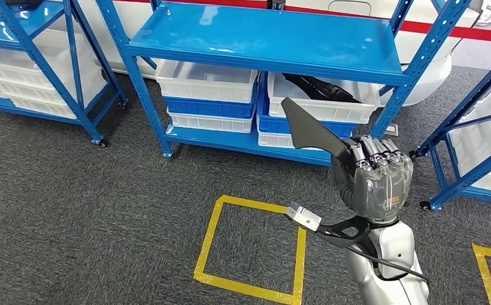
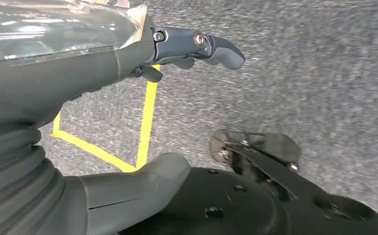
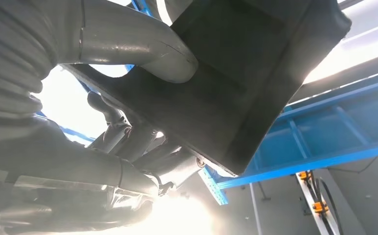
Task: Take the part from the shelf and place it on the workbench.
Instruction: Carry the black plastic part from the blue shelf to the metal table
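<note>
Fingers [image 1: 375,154] of the right hand [image 1: 377,181] grip the dark part [image 1: 309,127], held clear at 5 o'clock of the blue shelf [image 1: 265,41]; left hand [image 2: 128,54] hangs empty with fingers apart; judged step: carry; next: locate the tabletop.

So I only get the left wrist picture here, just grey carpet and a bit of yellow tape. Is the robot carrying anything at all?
Observer: Yes. The right hand grips a flat black part, raised in front of the robot.
Operator: Where did that come from?
Observer: I cannot tell. Another dark part lies in a white bin on the blue shelf ahead.
Operator: And the workbench?
Observer: I see shelves, bins and a yellow floor square.
</note>
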`<state>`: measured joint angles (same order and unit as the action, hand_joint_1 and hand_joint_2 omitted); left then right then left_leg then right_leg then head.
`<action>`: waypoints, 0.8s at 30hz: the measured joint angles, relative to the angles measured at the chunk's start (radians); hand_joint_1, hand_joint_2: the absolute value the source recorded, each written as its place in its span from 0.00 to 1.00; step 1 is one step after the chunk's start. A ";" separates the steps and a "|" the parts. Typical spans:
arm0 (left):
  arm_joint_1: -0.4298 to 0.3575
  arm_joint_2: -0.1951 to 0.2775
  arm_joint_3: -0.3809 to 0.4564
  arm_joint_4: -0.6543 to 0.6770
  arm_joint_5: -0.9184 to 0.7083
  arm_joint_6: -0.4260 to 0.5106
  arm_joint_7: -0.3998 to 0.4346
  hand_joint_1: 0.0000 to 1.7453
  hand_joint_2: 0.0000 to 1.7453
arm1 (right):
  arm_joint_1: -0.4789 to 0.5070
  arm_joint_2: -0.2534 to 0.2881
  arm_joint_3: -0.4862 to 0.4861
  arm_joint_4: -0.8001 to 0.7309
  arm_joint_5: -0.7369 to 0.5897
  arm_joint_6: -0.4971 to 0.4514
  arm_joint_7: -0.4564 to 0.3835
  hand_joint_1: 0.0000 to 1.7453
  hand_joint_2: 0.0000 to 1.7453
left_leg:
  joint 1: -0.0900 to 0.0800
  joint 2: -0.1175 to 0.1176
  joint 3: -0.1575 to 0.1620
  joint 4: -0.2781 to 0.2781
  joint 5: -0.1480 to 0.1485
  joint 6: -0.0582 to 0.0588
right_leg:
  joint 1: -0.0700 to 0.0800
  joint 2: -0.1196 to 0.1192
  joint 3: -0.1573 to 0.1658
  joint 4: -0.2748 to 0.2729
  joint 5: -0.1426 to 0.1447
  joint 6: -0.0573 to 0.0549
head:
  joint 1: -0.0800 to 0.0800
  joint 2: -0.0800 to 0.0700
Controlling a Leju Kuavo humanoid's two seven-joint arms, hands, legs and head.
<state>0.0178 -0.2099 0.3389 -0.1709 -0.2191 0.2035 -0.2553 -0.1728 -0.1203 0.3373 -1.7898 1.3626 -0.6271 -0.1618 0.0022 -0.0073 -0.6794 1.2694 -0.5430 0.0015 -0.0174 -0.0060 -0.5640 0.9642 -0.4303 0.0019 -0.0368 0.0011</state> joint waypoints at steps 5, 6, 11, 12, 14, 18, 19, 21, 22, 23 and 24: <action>-0.004 0.003 0.000 0.000 -0.004 -0.019 -0.011 0.00 1.00 | 0.005 -0.001 0.000 -0.003 0.029 0.000 0.029 1.00 1.00 | 0.000 -0.008 0.200 -0.269 0.010 0.011 | 0.001 0.000 -0.054 0.028 0.035 0.030 | 0.001 0.000; -0.004 0.002 0.000 0.000 -0.005 -0.021 -0.013 0.00 1.00 | 0.007 0.000 0.000 -0.004 0.034 0.000 0.033 1.00 1.00 | -0.004 -0.009 0.201 -0.280 0.012 0.021 | 0.001 0.000 -0.055 0.025 0.044 0.038 | 0.003 0.000; -0.003 0.000 0.000 0.001 -0.012 -0.017 -0.010 0.00 1.00 | 0.018 0.000 0.004 -0.004 0.052 0.000 0.047 1.00 1.00 | -0.004 0.006 0.145 -0.288 0.070 0.069 | -0.004 0.004 -0.115 0.144 -0.067 0.033 | 0.012 0.000; -0.003 -0.001 0.000 0.001 -0.012 -0.013 -0.008 0.00 1.00 | 0.019 0.000 0.005 -0.004 0.053 0.000 0.049 1.00 1.00 | -0.005 0.008 0.129 -0.288 0.082 0.071 | -0.004 0.004 -0.131 0.212 -0.112 0.031 | 0.016 0.000; -0.003 -0.001 0.000 0.001 -0.013 -0.006 -0.003 0.00 1.00 | 0.019 -0.001 0.008 -0.004 0.052 0.000 0.050 1.00 1.00 | -0.009 0.010 0.098 -0.286 0.106 0.072 | -0.004 0.004 -0.137 0.321 -0.146 0.041 | 0.017 0.000; -0.004 -0.007 0.000 0.001 -0.014 0.015 0.006 0.00 1.00 | 0.008 0.002 0.015 0.003 0.043 0.000 0.050 1.00 1.00 | -0.017 0.010 0.047 -0.283 0.150 0.065 | 0.000 0.004 0.033 0.164 -0.088 0.058 | 0.017 0.000; -0.004 -0.009 0.000 0.001 -0.015 0.021 0.010 0.00 1.00 | 0.002 0.004 0.018 0.005 0.042 0.000 0.050 1.00 1.00 | -0.019 0.010 0.040 -0.282 0.160 0.061 | 0.003 0.004 0.091 0.081 -0.096 0.051 | 0.016 0.000; -0.004 -0.013 0.000 0.001 -0.018 0.034 0.016 0.00 1.00 | -0.010 0.010 0.024 0.011 0.042 0.000 0.050 1.00 1.00 | -0.020 0.010 0.035 -0.284 0.178 0.049 | 0.009 0.004 0.145 -0.014 -0.116 0.033 | 0.013 0.000; -0.004 -0.013 0.000 0.001 -0.019 0.039 0.018 0.00 1.00 | -0.014 0.013 0.027 0.015 0.042 0.000 0.050 1.00 1.00 | -0.019 0.010 0.033 -0.286 0.186 0.042 | 0.008 0.004 0.142 -0.022 -0.115 0.024 | 0.012 0.000; -0.004 -0.014 0.000 0.001 -0.021 0.044 0.020 0.00 1.00 | -0.020 0.016 0.031 0.019 0.041 0.000 0.051 1.00 1.00 | -0.017 0.008 0.030 -0.284 0.185 0.035 | 0.006 0.003 0.134 -0.022 -0.108 0.016 | 0.013 0.000; -0.003 -0.015 0.000 0.001 -0.021 0.046 0.020 0.00 1.00 | -0.025 0.020 0.034 0.023 0.040 0.000 0.051 1.00 1.00 | -0.015 0.007 0.023 -0.270 0.166 0.028 | 0.003 0.002 0.128 -0.023 -0.100 0.006 | 0.012 0.000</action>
<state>0.0144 -0.2245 0.3390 -0.1701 -0.2404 0.2498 -0.2351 -0.1974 -0.1004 0.3717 -1.7668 1.4024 -0.6271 -0.1111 -0.0126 -0.0006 -0.6566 0.9998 -0.3770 0.0291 -0.0147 -0.0042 -0.4359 0.9412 -0.5301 0.0078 -0.0253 0.0011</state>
